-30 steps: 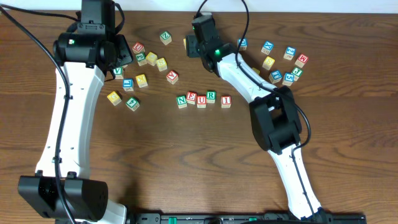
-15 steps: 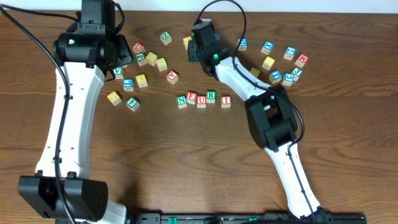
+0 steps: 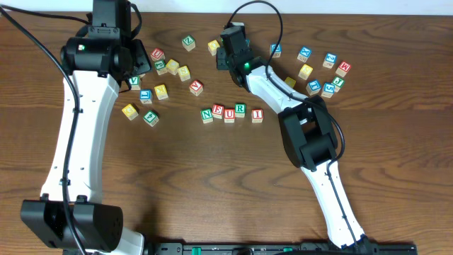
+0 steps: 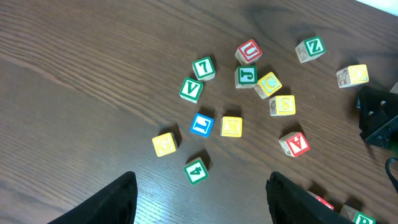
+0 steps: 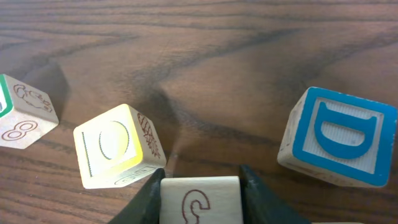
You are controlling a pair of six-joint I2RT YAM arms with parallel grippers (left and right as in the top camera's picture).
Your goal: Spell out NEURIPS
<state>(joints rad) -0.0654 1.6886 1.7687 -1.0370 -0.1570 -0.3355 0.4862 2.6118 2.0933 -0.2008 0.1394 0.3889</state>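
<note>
The row N [image 3: 207, 114], E [image 3: 218, 110], U [image 3: 229, 113], R [image 3: 241, 109], I [image 3: 257, 113] lies mid-table. At the back, my right gripper [image 5: 200, 194] is shut on a light wooden cube [image 5: 200, 200] with a red outlined mark on its side; I cannot read its top letter. A pale-yellow-topped cube [image 5: 115, 146] touches the left finger [image 5: 148, 194]. This cube [image 3: 214, 47] also shows from overhead. My left gripper [image 4: 200, 204] hangs open above the left cluster, nothing between its fingers, near a green 4 cube [image 4: 196, 171].
A blue D cube [image 5: 339, 137] and an 8 cube [image 5: 22, 112] flank the right gripper. To the right of the left arm lie several loose cubes, among them red U [image 4: 249, 51], yellow S [image 4: 283, 105] and red A [image 4: 294, 144]. Another cluster [image 3: 322, 74] sits back right.
My right gripper's jaws have closed in onto the wooden cube, and the arm shifted slightly. The left arm has not moved.
</note>
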